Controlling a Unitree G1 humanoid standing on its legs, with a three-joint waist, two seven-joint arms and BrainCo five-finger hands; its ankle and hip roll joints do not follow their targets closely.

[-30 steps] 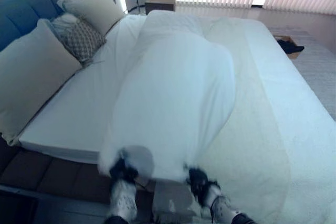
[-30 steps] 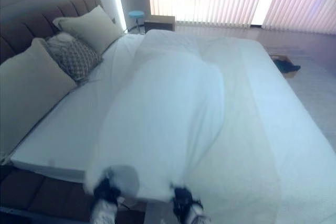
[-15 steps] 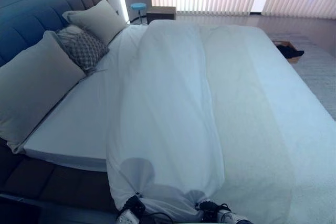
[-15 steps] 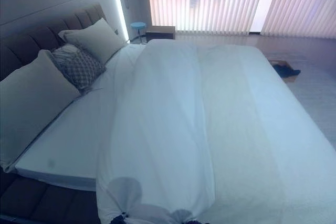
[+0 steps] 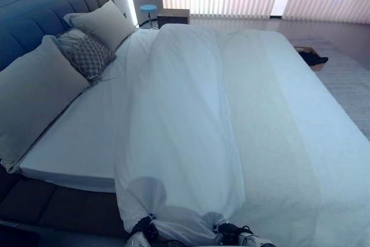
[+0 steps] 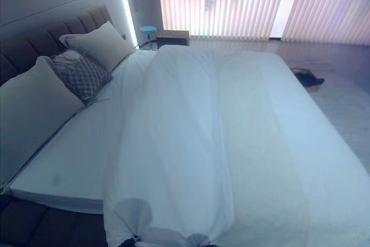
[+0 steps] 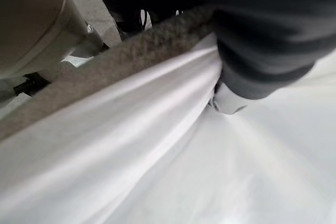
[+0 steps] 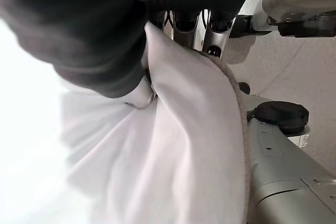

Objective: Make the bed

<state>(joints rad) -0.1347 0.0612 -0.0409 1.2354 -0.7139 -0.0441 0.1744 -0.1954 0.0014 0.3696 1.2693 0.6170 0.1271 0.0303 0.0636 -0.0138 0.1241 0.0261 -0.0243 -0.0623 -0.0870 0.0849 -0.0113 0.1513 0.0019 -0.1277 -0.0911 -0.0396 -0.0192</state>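
A white duvet (image 5: 185,120) lies lengthwise over the wide bed, its near end gathered into two bunched corners at the bed's near side. My left hand (image 5: 141,234) is shut on the left corner and my right hand (image 5: 232,234) on the right one, both low by the mattress edge. In the left wrist view the duvet (image 7: 157,150) draws into folds under the hand's fingers (image 7: 227,101). In the right wrist view the duvet (image 8: 173,145) bunches under the fingers (image 8: 185,24). Left of the duvet, the bare sheet (image 5: 81,137) shows; to its right runs a cream band (image 5: 266,143).
Two big pillows (image 5: 34,91) (image 5: 105,21) and a patterned cushion (image 5: 87,56) lean on the padded headboard (image 5: 29,24) at left. A blue stool (image 5: 148,8) and a nightstand (image 5: 173,15) stand beyond the bed. A box with a dark item (image 5: 311,57) sits on the floor at right.
A second ago the duvet billowed up with both hands raised. Both hands have come down to the bed's near edge and the duvet has settled flat. The camera view also shifted slightly.
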